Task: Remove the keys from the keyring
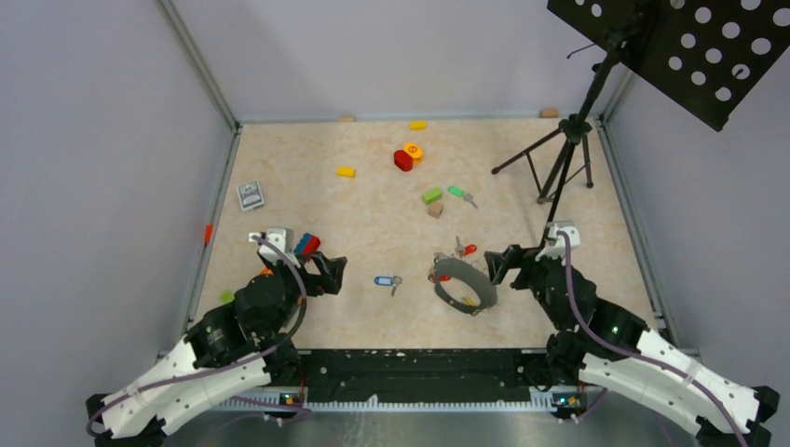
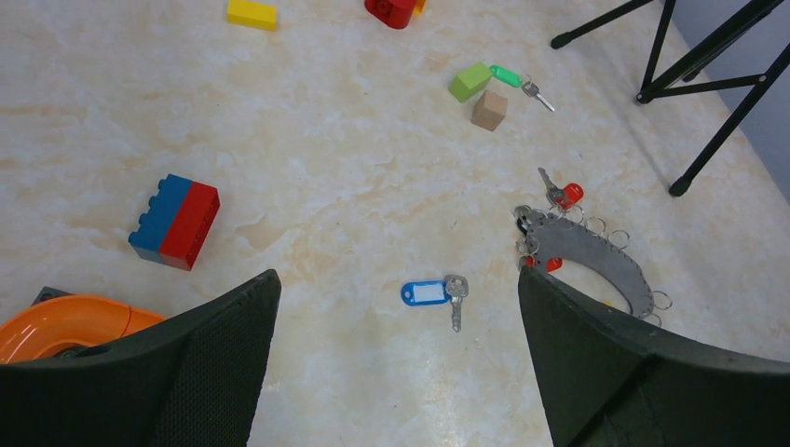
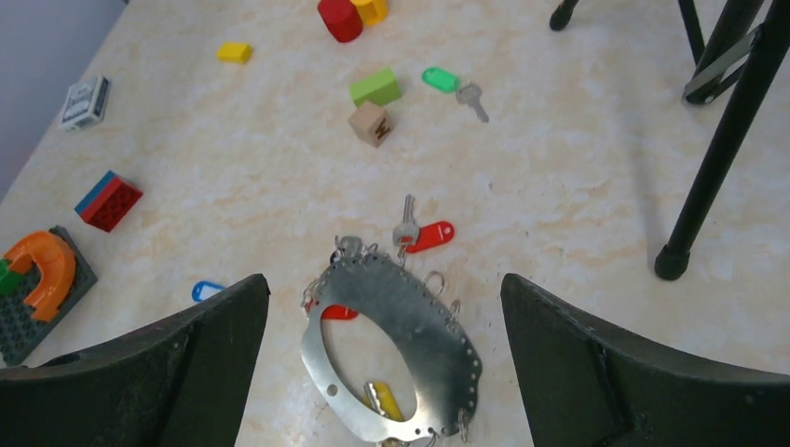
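My left gripper (image 1: 335, 273) and right gripper (image 1: 492, 268) both stand wide open, holding nothing. The keyring (image 3: 419, 312) lies flat on the table just at my right gripper's 9 o'clock. The blue key (image 2: 430, 292) lies loose at the ring's 9 o'clock, apart from it (between my two grippers). The red key (image 3: 424, 235) sits against its 12 o'clock rim.

White arm shells (image 1: 191, 380), black joints (image 1: 261, 303), purple cables (image 1: 570, 307).
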You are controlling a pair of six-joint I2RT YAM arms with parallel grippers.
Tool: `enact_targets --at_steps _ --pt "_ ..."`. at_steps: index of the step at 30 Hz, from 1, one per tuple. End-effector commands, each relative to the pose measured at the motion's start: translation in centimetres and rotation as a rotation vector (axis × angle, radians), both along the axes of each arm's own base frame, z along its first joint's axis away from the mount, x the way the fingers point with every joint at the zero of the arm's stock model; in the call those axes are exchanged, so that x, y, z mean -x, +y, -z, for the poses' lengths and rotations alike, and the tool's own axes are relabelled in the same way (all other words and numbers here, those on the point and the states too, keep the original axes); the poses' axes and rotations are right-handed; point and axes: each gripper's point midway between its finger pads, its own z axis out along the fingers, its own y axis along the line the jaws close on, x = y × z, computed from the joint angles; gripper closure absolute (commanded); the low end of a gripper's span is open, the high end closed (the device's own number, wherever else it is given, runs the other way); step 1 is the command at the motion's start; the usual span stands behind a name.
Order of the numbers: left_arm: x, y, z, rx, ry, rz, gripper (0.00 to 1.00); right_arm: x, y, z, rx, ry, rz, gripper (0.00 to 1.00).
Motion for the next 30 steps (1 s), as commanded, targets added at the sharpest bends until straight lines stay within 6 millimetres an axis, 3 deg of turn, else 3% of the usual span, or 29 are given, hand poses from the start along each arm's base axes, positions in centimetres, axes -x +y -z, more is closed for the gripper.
enact_targets --at_steps 1,9,30 --pt "-0.6 0.1 -0.5 0.002 -0.023 -0.029 0.01 -0.9 -1.6 -2.4 0.026 -0.136 0.048 0.07" --pt "-0.7 0.4 -3.3 -0.114 -0.066 0.006 0.01 -0.7 -2.7 -2.7 0.029 -0.143 0.080 0.07" --pt "-0.7 0.5 -1.9 -0.134 -0.033 -0.004 0.01 -0.6 -2.5 -1.9 0.012 -0.121 0.082 0.07"
